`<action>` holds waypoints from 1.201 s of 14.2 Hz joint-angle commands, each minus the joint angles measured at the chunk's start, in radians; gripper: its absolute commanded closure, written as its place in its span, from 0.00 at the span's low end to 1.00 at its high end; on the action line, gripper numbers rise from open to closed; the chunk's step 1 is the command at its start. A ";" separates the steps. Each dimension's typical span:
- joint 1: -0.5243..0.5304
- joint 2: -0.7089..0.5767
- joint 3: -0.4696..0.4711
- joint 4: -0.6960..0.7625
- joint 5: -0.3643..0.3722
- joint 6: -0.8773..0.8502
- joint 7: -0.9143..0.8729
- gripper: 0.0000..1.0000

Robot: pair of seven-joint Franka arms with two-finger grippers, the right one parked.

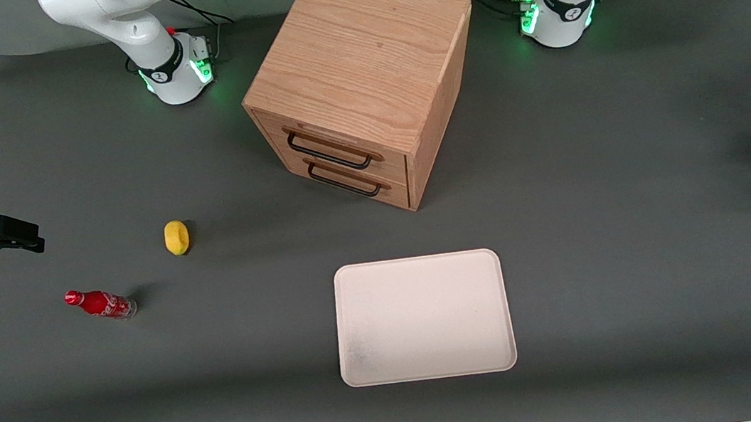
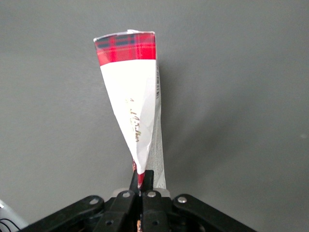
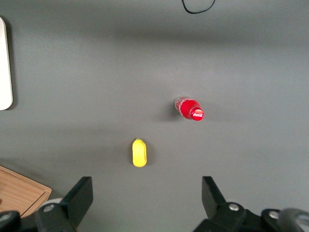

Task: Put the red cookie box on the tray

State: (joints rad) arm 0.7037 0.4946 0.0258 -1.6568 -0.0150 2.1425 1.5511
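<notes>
Gripping the red cookie box, gripper fingers hang above bare table.

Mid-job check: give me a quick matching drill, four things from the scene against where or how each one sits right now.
Things:
1. red cookie box
2. tray
3. cola bottle
4. drawer cabinet

States:
A. lying on its side, toward the parked arm's end of the table
B. clamped at its edge in the gripper, at the working arm's end of the table
C. standing farther from the front camera than the tray
D. nothing on it

Pairs: 1-B, 2-D, 3-A, 4-C
</notes>
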 commanded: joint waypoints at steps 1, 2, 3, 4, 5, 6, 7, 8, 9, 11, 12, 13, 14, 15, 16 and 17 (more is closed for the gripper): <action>0.005 -0.071 0.008 0.141 -0.010 -0.220 -0.025 1.00; 0.004 -0.083 0.009 0.193 -0.006 -0.277 -0.032 1.00; 0.002 -0.097 0.009 0.240 0.003 -0.320 -0.046 1.00; 0.002 -0.109 0.011 0.285 0.012 -0.363 -0.058 1.00; -0.003 -0.120 0.009 0.325 0.036 -0.407 -0.060 1.00; -0.006 -0.131 0.009 0.392 0.078 -0.473 -0.062 1.00; -0.007 -0.134 0.009 0.443 0.093 -0.518 -0.062 1.00; -0.007 -0.133 0.009 0.494 0.108 -0.565 -0.062 1.00; -0.009 -0.133 0.008 0.544 0.125 -0.607 -0.060 1.00; -0.012 -0.133 0.002 0.595 0.135 -0.653 -0.072 1.00; -0.032 -0.134 -0.003 0.597 0.135 -0.673 -0.122 1.00; -0.058 -0.136 -0.004 0.600 0.130 -0.705 -0.196 1.00; -0.085 -0.137 -0.007 0.608 0.126 -0.748 -0.286 1.00; -0.131 -0.139 -0.009 0.624 0.119 -0.795 -0.402 1.00; -0.189 -0.139 -0.009 0.640 0.118 -0.838 -0.528 1.00; -0.257 -0.139 -0.009 0.652 0.116 -0.872 -0.659 1.00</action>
State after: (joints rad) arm 0.5659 0.3454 0.0057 -1.0709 0.0944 1.3547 1.1127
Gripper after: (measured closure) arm 0.978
